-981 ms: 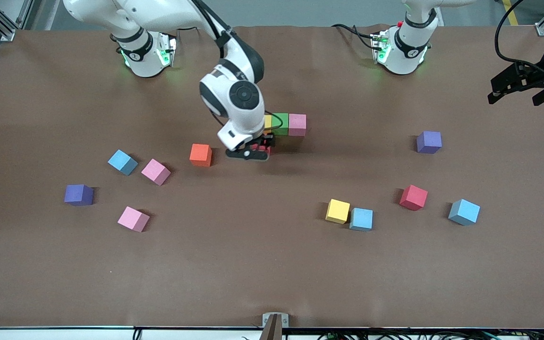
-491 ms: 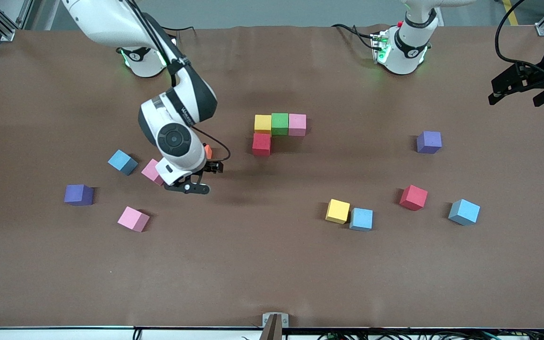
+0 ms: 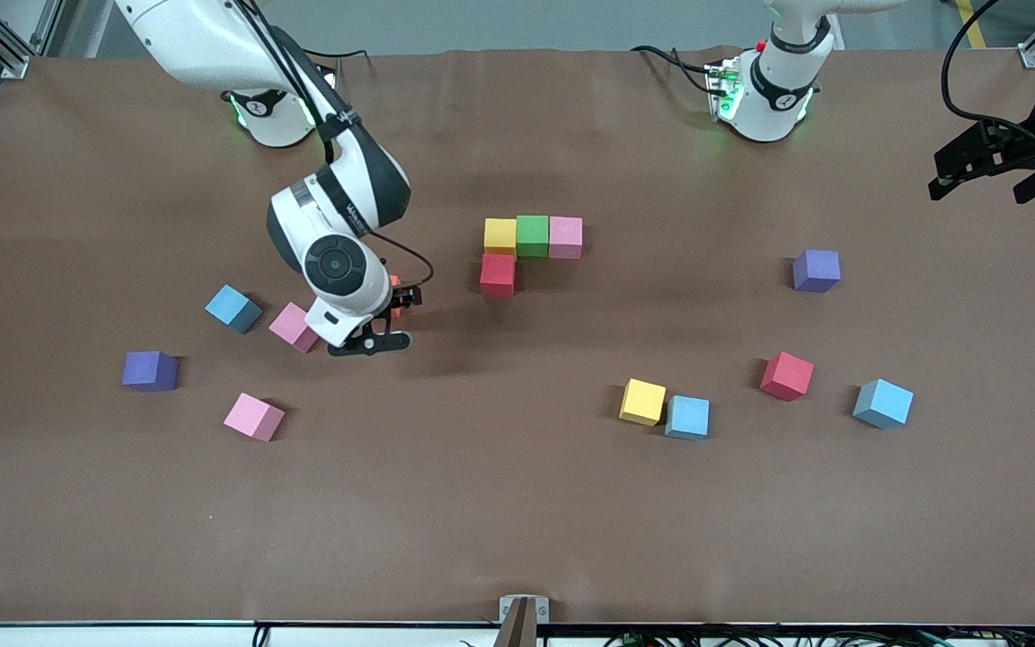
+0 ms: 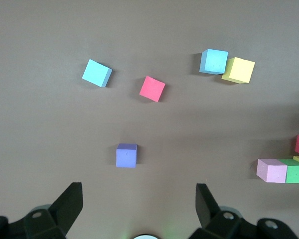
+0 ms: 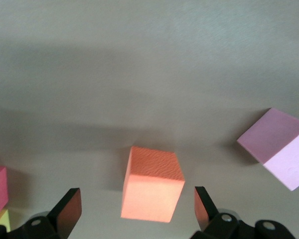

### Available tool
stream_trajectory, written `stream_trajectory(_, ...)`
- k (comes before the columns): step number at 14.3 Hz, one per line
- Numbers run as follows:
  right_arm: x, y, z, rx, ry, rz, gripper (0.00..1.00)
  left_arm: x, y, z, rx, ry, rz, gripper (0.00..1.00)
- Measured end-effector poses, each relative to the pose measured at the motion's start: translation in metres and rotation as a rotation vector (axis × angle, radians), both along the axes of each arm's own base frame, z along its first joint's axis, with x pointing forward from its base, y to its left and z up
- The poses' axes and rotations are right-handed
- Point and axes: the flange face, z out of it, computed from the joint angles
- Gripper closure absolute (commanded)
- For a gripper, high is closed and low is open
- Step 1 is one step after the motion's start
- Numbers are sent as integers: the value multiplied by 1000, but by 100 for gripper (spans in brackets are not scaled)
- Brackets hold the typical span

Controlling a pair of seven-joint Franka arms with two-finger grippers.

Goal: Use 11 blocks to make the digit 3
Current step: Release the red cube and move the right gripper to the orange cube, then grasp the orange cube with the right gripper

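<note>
Since one second ago the right gripper [image 3: 389, 322] has left the red block [image 3: 498, 274] at the digit 3 [image 3: 528, 247] and come to hang low over the orange block [image 3: 396, 296].

Front view, from the right arm's end across:
- Purple cube [image 3: 150, 370], light blue block [image 3: 233, 308] and two pink blocks [image 3: 294, 326] [image 3: 253, 416] lie loose, all but the purple cube turned at an angle to the table edges. None sits between any jaws.
- Orange block: mostly hidden under the right wrist in the front view. The right wrist view shows it [image 5: 152, 183] centred between the two fingers [image 5: 66, 209], slightly skewed to them, with clear gaps on both sides. Right jaws stand wide apart, holding nothing, touching nothing. A cube has no long axis to note.
- Digit 3 so far: a row of yellow [image 3: 499, 235], green [image 3: 532, 234] and pink [image 3: 565, 236] touching, its long axis along the table, with the red block touching the yellow one on the camera side. Well apart from both grippers.
- Yellow block [image 3: 642, 401] touching a light blue block [image 3: 687, 416]; second red block [image 3: 786, 375], another light blue block [image 3: 883, 403] and a purple cube [image 3: 816, 270] lie apart.
- Left gripper [image 3: 985, 171] waits high at the left arm's end of the table, jaws wide apart, empty.
</note>
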Motion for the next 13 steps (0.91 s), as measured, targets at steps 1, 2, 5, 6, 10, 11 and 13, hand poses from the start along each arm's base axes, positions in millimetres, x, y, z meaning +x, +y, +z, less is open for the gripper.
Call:
stream_trajectory(1, -5, 3, -2, 9, -7, 9, 0, 0, 0, 0, 0, 0, -1, 0)
stream_trajectory(2, -8, 5, -6, 20, -19, 14, 0, 0, -1, 0, 0, 1, -1, 0)
stream_trajectory(5, -17, -3, -29, 46, -44, 18, 0, 1, -1, -1, 0, 3, -3, 0)
stream_trajectory(6, -16, -10, -33, 49, -41, 27, 0, 1, -2, -2, 0, 5, -3, 0)
stream_trajectory(10, -7, -32, -35, 58, -33, 38, 0, 3, -2, -5, 0, 8, -4, 0)
stream_trajectory(11, -8, -33, -36, 56, -29, 39, 0, 4, -2, -5, 0, 7, -4, 0)
stream_trajectory(13, -14, -33, -42, 54, -20, 43, 0, 4, -2, -5, 0, 6, -3, 0)
